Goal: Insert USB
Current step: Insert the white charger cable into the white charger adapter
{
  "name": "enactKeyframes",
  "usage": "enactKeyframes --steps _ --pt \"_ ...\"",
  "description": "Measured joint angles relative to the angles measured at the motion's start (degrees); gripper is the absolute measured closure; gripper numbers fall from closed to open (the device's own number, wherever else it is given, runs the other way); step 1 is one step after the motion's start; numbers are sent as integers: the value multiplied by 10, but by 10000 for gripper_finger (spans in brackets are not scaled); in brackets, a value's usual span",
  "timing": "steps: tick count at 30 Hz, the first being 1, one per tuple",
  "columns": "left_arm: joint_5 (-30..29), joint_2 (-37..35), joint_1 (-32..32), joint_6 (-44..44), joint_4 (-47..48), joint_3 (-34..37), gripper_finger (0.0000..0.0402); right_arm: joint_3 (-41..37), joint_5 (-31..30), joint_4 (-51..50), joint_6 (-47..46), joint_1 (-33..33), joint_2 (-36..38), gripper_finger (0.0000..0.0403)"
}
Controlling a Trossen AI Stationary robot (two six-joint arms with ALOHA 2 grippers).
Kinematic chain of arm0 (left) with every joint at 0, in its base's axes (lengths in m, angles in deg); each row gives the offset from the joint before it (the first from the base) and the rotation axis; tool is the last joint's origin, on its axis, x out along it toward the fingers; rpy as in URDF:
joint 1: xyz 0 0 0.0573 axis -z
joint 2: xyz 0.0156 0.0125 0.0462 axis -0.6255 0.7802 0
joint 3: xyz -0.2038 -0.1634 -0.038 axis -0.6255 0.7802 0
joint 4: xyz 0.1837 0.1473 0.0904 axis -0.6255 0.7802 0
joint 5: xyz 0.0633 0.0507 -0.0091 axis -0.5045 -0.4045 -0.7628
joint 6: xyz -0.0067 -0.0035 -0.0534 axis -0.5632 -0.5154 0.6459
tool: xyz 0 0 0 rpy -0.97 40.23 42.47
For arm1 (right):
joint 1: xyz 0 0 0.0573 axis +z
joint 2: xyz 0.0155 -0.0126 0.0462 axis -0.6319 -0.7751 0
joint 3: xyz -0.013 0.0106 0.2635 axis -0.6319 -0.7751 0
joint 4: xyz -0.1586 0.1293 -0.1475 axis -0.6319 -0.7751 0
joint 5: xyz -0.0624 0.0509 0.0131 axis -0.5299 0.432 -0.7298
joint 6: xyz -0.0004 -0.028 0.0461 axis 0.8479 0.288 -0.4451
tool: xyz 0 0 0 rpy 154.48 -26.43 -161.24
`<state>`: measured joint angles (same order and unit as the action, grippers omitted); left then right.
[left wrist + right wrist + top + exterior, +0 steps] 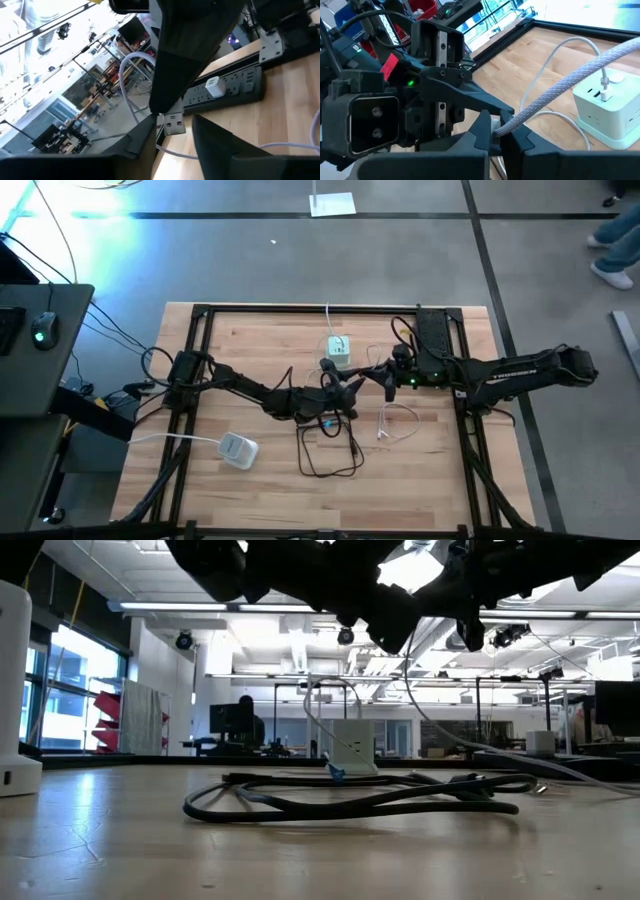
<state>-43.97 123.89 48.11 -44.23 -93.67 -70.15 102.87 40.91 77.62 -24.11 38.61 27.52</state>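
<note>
Left claw (175,112): closing on the metal USB plug (173,123), held above the tabletop (250,330) near the white charger cube (339,351). Right claw (496,131): pinched shut on the braided cable (555,90) just behind the plug. Item judged light, with a rigid plug and limp, springy cord; best gripped at the plug's hard shell, where it cannot flex.

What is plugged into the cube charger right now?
One white cable sits in a port on the cube charger, its plug visible in the right wrist view. The neighbouring port looks free. The charger's far faces are hidden, so anything plugged in there cannot be seen.
</note>
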Motion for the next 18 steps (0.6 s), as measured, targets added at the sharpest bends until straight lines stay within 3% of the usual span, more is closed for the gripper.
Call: enactKeyframes --steps 5,11,18 --pt "-3 0 4 3 0 0 384 0 2 -2 0 0 0 403" --pt "-5 0 12 2 2 0 384 1 8 -14 20 0 0 382" --pt "-35 0 29 -16 7 0 384 2 33 -57 129 0 0 307"
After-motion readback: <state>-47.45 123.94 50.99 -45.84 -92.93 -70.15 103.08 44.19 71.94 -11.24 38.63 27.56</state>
